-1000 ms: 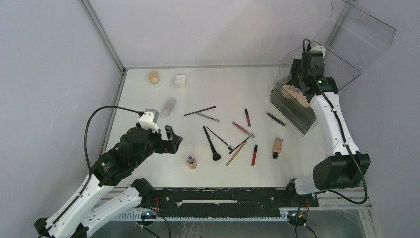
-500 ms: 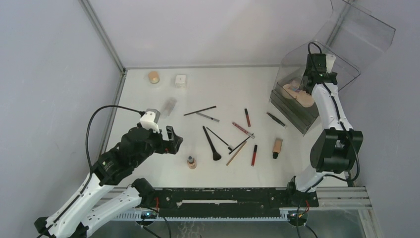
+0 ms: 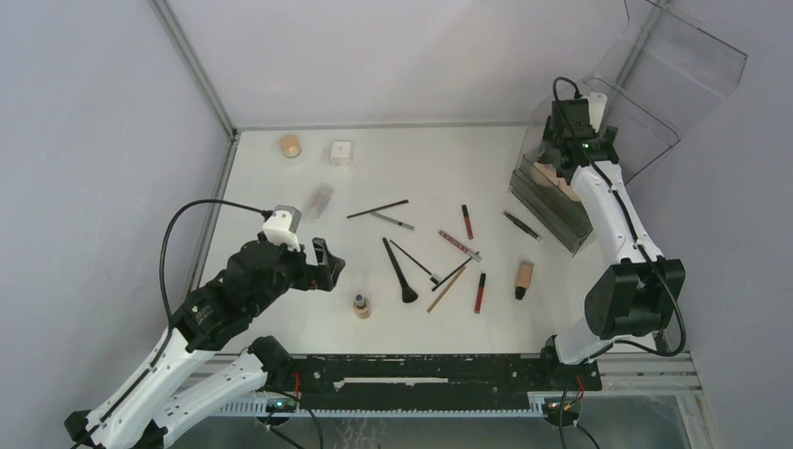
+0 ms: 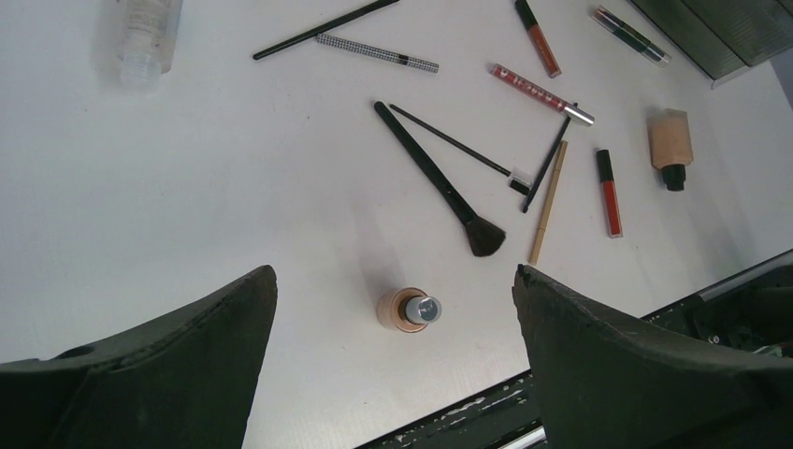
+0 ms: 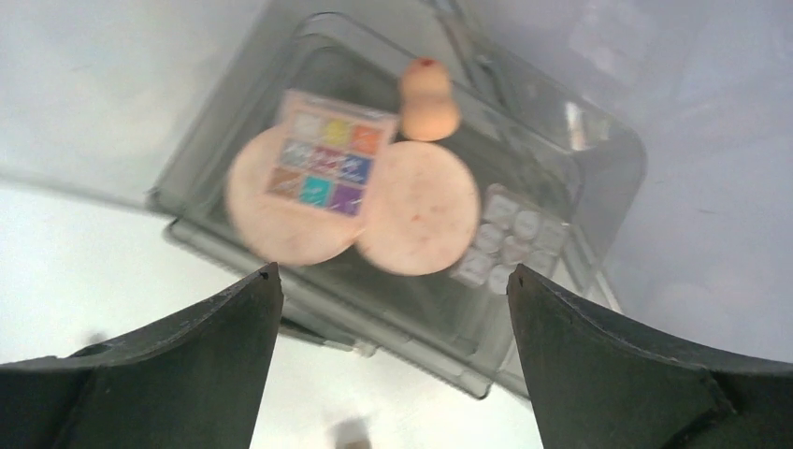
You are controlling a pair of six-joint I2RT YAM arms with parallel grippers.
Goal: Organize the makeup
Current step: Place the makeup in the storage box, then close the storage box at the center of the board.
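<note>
makeup [image 4: 425,164] strewn flat over white table [image 4: 234,187]

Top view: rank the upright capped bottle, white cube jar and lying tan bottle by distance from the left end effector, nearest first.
1. Upright capped bottle, close by the left end effector, on its right.
2. White cube jar, near the far edge.
3. Lying tan bottle, well to the right.

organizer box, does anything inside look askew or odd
The palette lies crooked across two round compacts in the organizer, overlapping both. Nothing looks spilled or broken.
</note>
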